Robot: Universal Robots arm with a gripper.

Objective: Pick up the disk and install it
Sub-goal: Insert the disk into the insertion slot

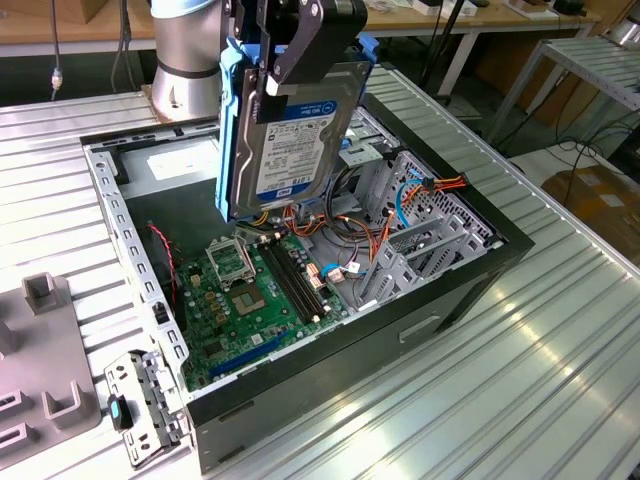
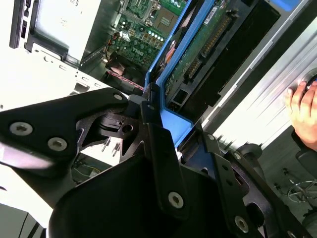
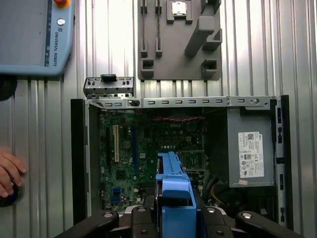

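Above the open case (image 1: 400, 330), the gripper (image 1: 285, 70) is clamped on the disk (image 1: 290, 140), holding it nearly upright over the motherboard (image 1: 250, 300); a hand (image 3: 9, 173) lies beside the case.

The disk (image 1: 295, 140), silver metal with a white, blue-banded label and blue plastic side rails, hangs clamped in the gripper (image 1: 292, 55), nearly upright, above the open computer case (image 1: 330, 375).

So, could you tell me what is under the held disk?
The open computer case, with its green motherboard and cables. The disk hangs above them, covering part of the board in the first wrist view.
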